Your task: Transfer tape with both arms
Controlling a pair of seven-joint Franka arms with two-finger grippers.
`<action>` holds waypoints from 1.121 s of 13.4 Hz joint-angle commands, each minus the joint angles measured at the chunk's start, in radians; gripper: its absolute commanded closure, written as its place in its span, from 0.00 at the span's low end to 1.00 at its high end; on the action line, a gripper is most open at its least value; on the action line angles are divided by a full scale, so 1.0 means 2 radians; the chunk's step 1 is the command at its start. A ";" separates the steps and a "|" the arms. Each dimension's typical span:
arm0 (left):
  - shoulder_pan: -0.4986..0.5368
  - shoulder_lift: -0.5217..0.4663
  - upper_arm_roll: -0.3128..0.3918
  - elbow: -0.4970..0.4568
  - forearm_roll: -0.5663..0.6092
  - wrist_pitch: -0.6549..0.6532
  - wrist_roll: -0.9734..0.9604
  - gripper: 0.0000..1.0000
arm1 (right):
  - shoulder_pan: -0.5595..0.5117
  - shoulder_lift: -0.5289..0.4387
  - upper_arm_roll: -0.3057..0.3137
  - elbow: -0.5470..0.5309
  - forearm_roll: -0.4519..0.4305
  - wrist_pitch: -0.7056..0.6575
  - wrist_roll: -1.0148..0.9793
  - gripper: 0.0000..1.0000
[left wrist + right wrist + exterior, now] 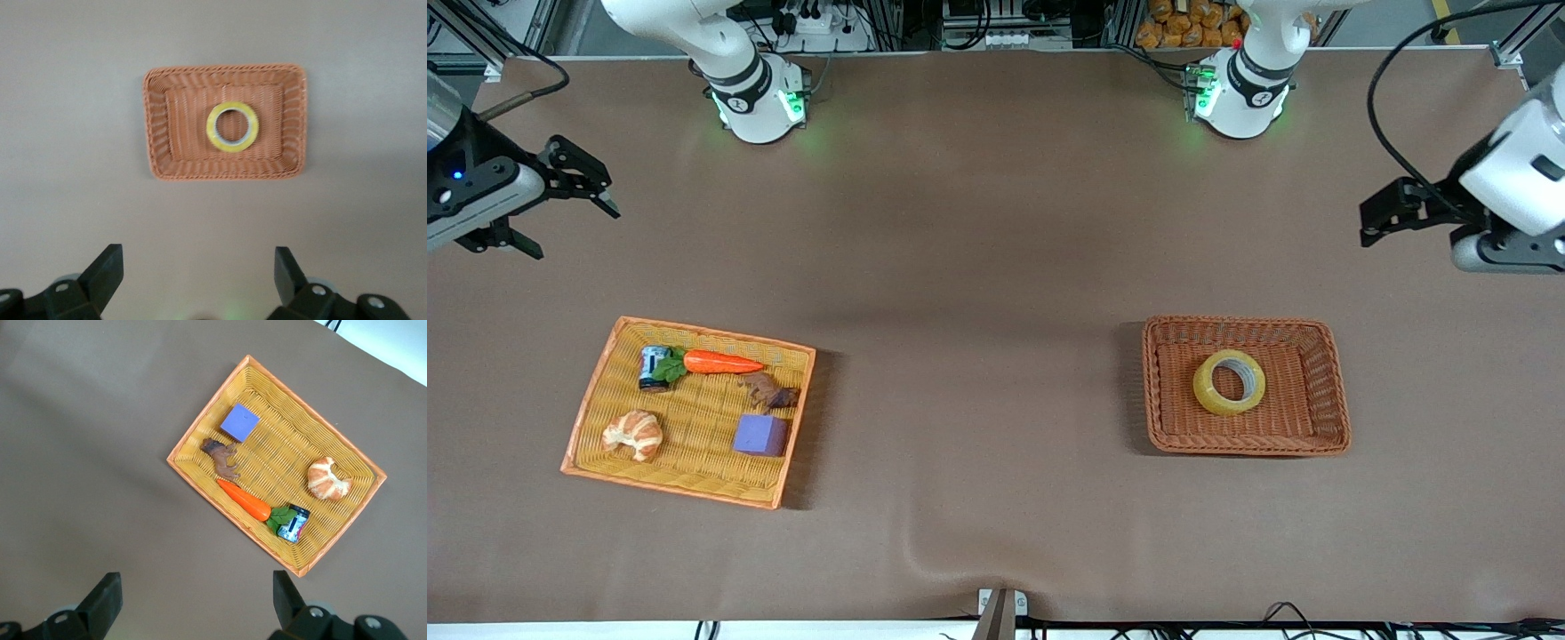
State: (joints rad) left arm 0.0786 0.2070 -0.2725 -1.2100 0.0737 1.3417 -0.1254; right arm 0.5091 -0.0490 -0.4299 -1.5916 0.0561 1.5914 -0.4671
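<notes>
Brown table surface: broad bare middle between two baskets. Yellowish translucent tape ring lies flat in the brown wicker basket toward the left arm's end, well apart from the raised left gripper, fingers spread. Right gripper, fingers spread, hangs over table near the orange-rimmed yellow woven tray holding a purple cube, carrot, croissant.

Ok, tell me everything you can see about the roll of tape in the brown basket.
The tape is a ring-shaped roll of yellowish, translucent packing tape with a wide round hole and a pale inner core. It lies flat, hole facing up, near the middle of the brown wicker basket toward the left arm's end of the table. Only the basket floor touches it; nothing else is in the basket, and neither end effector is near it.
</notes>
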 commanded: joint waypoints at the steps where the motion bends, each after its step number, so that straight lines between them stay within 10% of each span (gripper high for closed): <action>1: 0.024 -0.016 -0.002 -0.051 -0.011 0.006 0.013 0.00 | 0.004 0.011 -0.004 0.010 -0.001 -0.009 0.010 0.00; 6: 0.024 -0.097 -0.002 -0.225 -0.011 0.153 0.011 0.00 | 0.004 0.011 -0.004 0.007 -0.002 -0.008 0.010 0.00; 15: 0.025 -0.088 0.002 -0.200 -0.011 0.157 0.006 0.00 | 0.010 0.011 -0.004 0.013 0.000 -0.007 0.075 0.00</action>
State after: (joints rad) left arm 0.1162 0.0366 -0.2732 -1.6177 0.0737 1.6482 -0.1192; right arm 0.5155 -0.0320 -0.4296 -1.5855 0.0561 1.5893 -0.3444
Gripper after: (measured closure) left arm 0.000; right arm 0.000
